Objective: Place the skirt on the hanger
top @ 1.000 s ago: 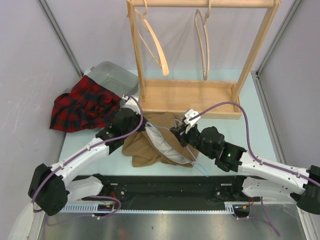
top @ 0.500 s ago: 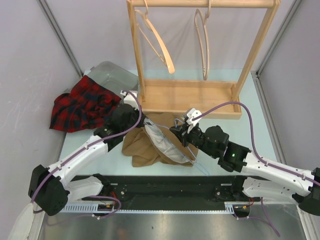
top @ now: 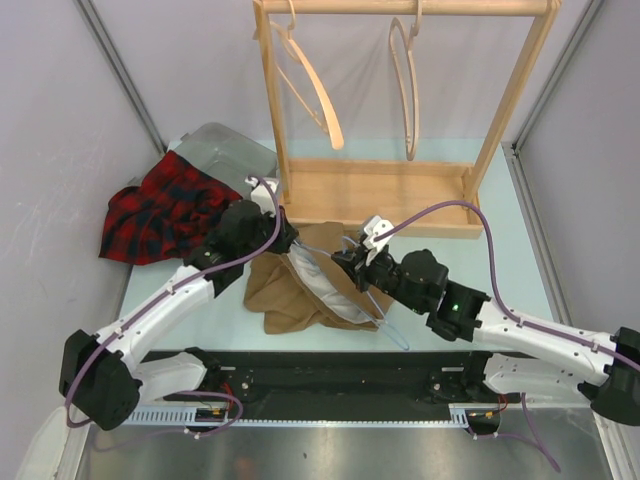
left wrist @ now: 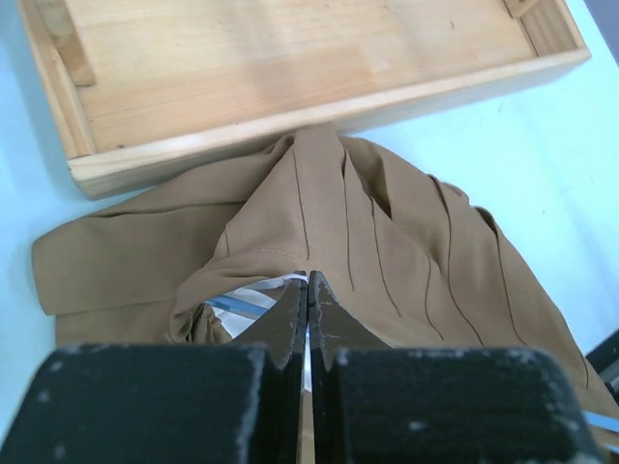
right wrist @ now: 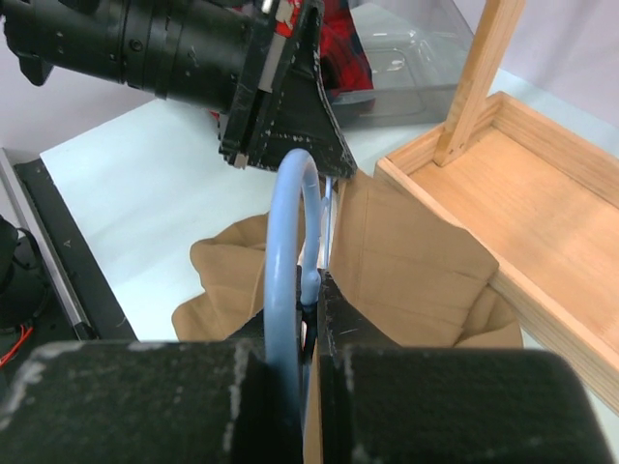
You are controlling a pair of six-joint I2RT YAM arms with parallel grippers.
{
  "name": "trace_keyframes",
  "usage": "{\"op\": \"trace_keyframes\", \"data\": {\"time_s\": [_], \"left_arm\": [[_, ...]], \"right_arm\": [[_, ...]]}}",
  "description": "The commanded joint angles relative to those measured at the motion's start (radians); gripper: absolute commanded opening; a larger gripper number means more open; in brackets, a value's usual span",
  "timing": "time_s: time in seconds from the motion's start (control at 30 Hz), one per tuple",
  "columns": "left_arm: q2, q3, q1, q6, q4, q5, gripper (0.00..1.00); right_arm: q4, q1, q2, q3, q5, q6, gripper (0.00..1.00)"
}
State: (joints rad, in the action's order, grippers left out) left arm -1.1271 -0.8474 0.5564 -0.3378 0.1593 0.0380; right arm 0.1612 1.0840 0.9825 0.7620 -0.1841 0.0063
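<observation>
My left gripper [left wrist: 308,282] is pinched shut on the waistband of the skirt [left wrist: 387,242], tenting it open so the blue hanger [right wrist: 288,222], clamped in my right gripper [right wrist: 314,290], can enter. The skirt lies at six o'clock of the rack tray [left wrist: 290,58].

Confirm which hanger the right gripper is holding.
The pale blue hanger, clamped in the right gripper over the tan skirt. The two wooden hangers hang on the rack, untouched.
</observation>
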Motion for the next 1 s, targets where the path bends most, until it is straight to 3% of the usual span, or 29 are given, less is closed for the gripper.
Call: {"op": "trace_keyframes", "data": {"time_s": [0.0,0.43,0.5,0.53,0.57,0.67,0.8,0.97], "left_arm": [[-0.005,-0.056,-0.004,0.025,-0.075,0.229,0.0],[-0.043,-0.148,-0.006,0.036,-0.027,0.367,0.0],[-0.053,-0.189,-0.006,0.042,0.011,0.352,0.16],[-0.053,-0.2,-0.006,0.045,0.02,0.344,0.29],[-0.05,-0.218,-0.006,0.049,0.028,0.333,0.5],[-0.043,-0.254,-0.006,0.059,0.032,0.309,0.76],[-0.049,-0.304,-0.006,0.056,0.046,0.266,0.92],[-0.04,-0.346,-0.007,0.048,0.063,0.2,0.99]], "right_arm": [[0.132,0.01,0.056,0.045,0.032,-0.003,0.0],[0.236,0.017,0.033,0.013,-0.015,-0.003,0.0],[0.241,0.022,0.024,0.013,-0.017,-0.003,0.0],[0.242,0.025,0.019,0.013,-0.014,-0.003,0.0],[0.244,0.028,0.016,0.01,-0.017,-0.026,0.0],[0.255,0.033,0.005,0.002,-0.023,-0.028,0.0],[0.297,0.045,0.005,-0.019,-0.041,-0.035,0.0],[0.353,0.057,0.016,-0.03,-0.069,-0.055,0.0]]}}
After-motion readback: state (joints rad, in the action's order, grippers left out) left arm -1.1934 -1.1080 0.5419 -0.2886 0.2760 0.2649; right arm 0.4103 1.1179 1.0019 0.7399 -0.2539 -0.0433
